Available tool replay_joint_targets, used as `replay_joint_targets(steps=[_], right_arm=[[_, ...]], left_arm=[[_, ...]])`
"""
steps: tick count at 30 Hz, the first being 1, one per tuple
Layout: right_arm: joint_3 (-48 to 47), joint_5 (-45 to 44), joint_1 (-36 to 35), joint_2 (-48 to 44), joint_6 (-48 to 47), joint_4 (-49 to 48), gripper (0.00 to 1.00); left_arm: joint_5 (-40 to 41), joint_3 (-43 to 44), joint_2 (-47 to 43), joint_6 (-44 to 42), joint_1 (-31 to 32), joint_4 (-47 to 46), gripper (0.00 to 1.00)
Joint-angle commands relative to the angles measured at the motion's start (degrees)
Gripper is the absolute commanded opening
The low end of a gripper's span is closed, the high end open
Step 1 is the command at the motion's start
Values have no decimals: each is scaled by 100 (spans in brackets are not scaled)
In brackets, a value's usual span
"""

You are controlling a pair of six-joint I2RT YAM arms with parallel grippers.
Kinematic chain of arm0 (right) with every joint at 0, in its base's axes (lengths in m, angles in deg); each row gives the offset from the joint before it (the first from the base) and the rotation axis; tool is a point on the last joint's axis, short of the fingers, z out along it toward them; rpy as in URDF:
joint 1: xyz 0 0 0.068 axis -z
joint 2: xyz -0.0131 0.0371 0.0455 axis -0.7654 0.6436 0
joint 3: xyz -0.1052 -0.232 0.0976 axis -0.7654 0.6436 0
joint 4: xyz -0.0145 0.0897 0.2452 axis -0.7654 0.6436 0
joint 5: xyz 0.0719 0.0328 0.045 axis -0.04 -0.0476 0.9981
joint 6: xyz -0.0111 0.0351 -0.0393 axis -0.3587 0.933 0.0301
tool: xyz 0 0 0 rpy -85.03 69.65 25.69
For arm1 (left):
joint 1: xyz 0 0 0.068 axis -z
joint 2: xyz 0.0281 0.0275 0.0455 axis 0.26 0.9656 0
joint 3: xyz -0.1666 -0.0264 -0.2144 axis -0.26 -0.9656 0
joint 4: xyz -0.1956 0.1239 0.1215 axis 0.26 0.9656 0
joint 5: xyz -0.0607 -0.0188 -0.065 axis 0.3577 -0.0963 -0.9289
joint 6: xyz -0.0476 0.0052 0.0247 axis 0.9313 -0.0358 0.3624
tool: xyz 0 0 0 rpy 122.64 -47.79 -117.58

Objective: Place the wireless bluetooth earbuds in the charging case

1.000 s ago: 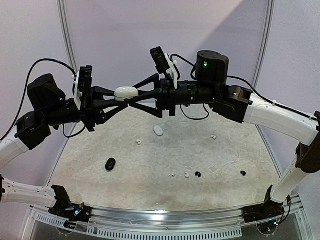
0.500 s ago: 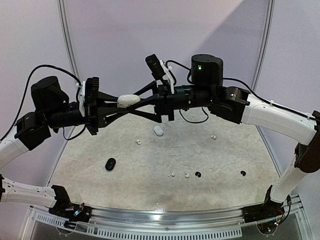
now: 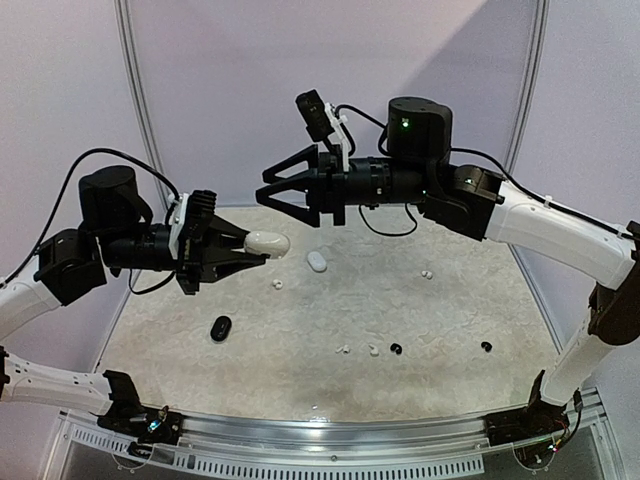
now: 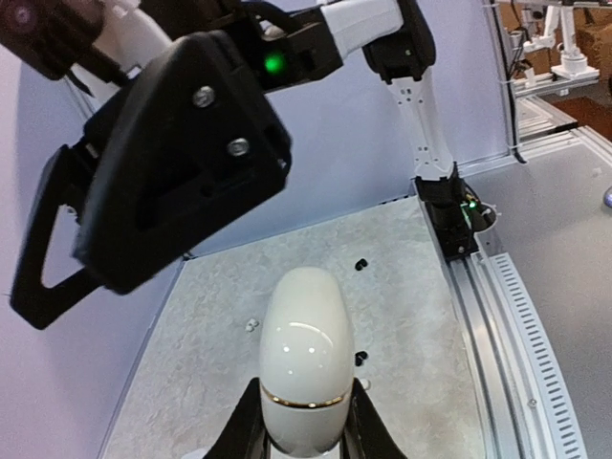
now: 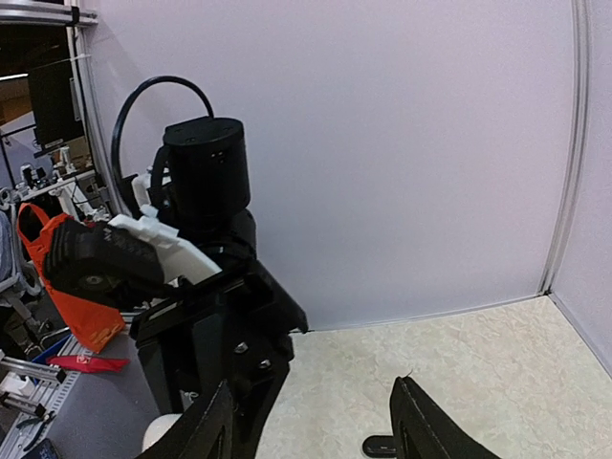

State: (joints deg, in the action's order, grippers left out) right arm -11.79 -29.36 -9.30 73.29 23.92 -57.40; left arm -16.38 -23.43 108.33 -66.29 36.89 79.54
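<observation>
A white pebble-shaped charging case [image 3: 268,243] with a gold seam, lid closed, hangs above the table with my left gripper [image 3: 252,246] shut on its near end. In the left wrist view the case [image 4: 306,354] stands between the fingers [image 4: 236,432]. My right gripper [image 3: 270,190] is open and empty, up and to the right of the case, apart from it. Its fingers [image 5: 207,428] frame table with a black case on it. Small white earbuds [image 3: 277,284] [image 3: 427,274] [image 3: 344,349] and black earbuds [image 3: 396,348] [image 3: 486,346] lie loose on the table.
A second white case [image 3: 317,262] lies at the middle back of the table. A black case [image 3: 221,328] lies front left and shows low in the right wrist view [image 5: 380,446]. The right gripper's black body [image 4: 172,172] looms just above the left wrist camera.
The right gripper has barely moved and is now clear of the white case. The left gripper has come down with the case, now pointing right.
</observation>
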Motion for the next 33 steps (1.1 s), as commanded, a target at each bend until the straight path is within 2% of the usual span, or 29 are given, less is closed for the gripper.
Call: replay_joint_targets(steps=[1,7,12,15,23,27,33], right_arm=[[-146,-304,60,139,21,58,56],[-138,-269,61,115,-29,246,58],[-226,391,60,-36,-135,446,80],[-305,649,62,-57,-187,815,88],[-177,15,-207,-100,-1099,1612,88],[-190,-210,-215,24,-1115,1588,87],[-233,-560,-210,111,-1130,1582,79]], left_arm=[[-277,-148,-38,132,130,19,0],[-258,-309,-80,1224,64,-374,0],[-52,-484,-113,2159,-184,-619,0],[-72,-471,-137,2226,-264,-645,0],[-153,-459,-161,2265,-301,-726,0],[-243,-459,-147,2199,-301,-735,0],[-437,-451,-179,1997,-301,-674,0]])
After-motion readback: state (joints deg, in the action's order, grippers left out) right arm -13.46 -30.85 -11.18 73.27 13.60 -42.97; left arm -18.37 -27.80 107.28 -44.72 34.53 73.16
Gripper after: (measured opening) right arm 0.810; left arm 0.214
